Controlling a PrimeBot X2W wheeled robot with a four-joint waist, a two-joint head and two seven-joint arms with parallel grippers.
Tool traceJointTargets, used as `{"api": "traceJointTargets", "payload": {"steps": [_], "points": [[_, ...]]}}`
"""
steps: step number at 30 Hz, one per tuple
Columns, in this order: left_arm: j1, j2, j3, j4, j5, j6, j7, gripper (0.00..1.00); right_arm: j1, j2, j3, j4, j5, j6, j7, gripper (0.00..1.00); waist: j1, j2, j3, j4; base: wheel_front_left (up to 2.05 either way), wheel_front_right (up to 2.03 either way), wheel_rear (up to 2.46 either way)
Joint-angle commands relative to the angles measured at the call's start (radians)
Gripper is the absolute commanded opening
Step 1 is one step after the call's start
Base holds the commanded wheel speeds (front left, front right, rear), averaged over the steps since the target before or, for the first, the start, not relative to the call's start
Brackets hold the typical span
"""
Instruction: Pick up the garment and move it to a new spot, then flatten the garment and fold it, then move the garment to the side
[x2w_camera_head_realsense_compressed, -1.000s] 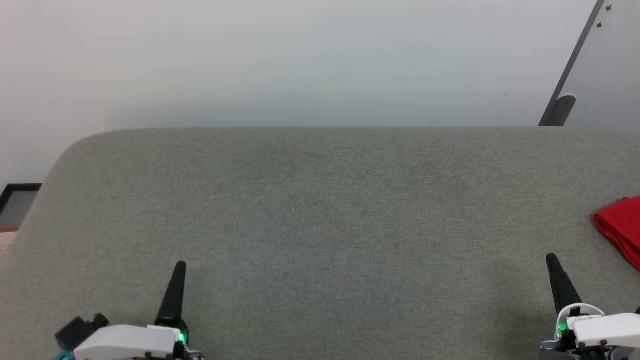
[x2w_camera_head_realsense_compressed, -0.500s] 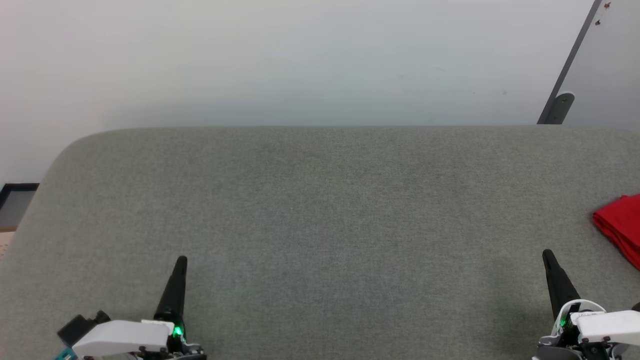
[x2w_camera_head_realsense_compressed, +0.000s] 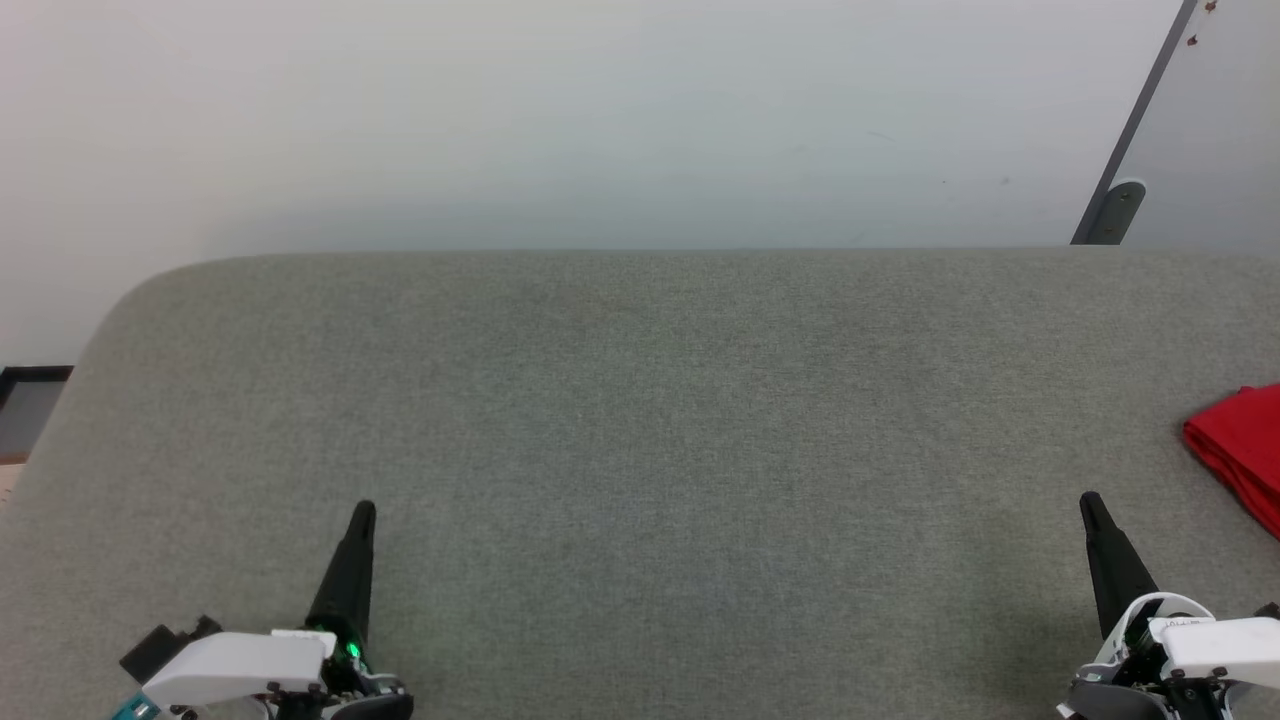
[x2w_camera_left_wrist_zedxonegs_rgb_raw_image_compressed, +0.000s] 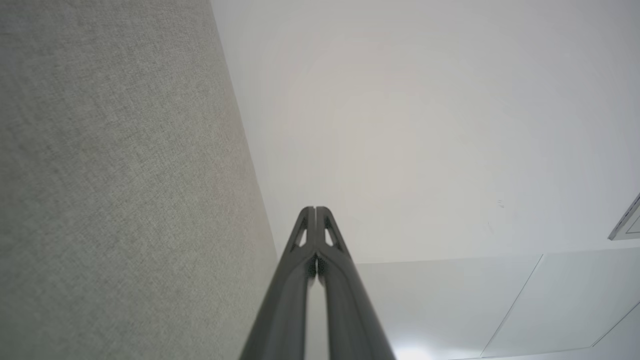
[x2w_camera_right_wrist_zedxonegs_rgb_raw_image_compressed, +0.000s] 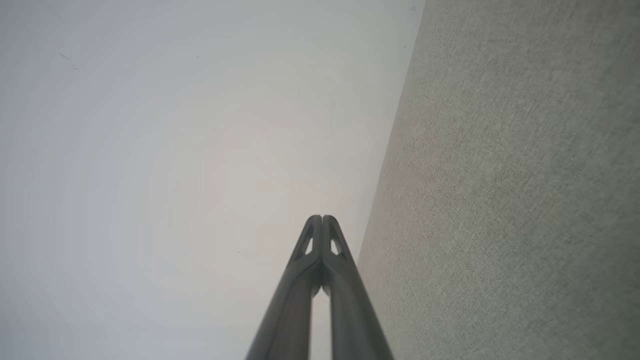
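Two closed, empty hands: left hand (x2w_camera_head_realsense_compressed: 363, 512), right hand (x2w_camera_head_realsense_compressed: 1089, 500). The garment (x2w_camera_head_realsense_compressed: 1240, 450) lies folded, far right on my worktop (x2w_camera_head_realsense_compressed: 640, 400); the last step seems done, so next I only rest.

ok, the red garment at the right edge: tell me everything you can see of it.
The garment is bright red, soft-looking cloth; the head view's right edge cuts it off, so just one corner is visible. Layered edges along its near side suggest folds. It lies on the grey fabric surface, apart from the shut right tool; nothing else touches it.
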Motion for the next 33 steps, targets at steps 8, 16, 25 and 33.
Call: {"api": "traceJointTargets", "payload": {"steps": [8,16,25,33], "points": [[-0.022,-0.004,0.007,0.007,-0.060,-0.003,0.018,0.00,-0.020,0.009,-0.008,0.001,0.053,-0.001,0.018,0.00,0.0000,0.0000,0.002,-0.003,0.00,0.00,0.00],[-0.025,-0.006,0.010,0.009,-0.074,-0.003,0.025,0.00,-0.017,0.012,-0.009,0.002,0.066,-0.001,0.023,0.00,0.0000,0.0000,0.004,-0.004,0.00,0.00,0.00],[-0.025,-0.007,0.012,0.009,-0.072,-0.003,0.025,0.00,-0.017,0.012,-0.009,0.002,0.066,-0.001,0.023,0.00,0.0000,0.0000,0.004,-0.004,0.00,0.00,0.00],[-0.026,-0.008,0.014,0.009,-0.070,-0.003,0.027,0.00,-0.017,0.012,-0.009,0.002,0.067,-0.001,0.023,0.00,0.0000,0.0000,0.004,-0.004,0.00,0.00,0.00]]}}
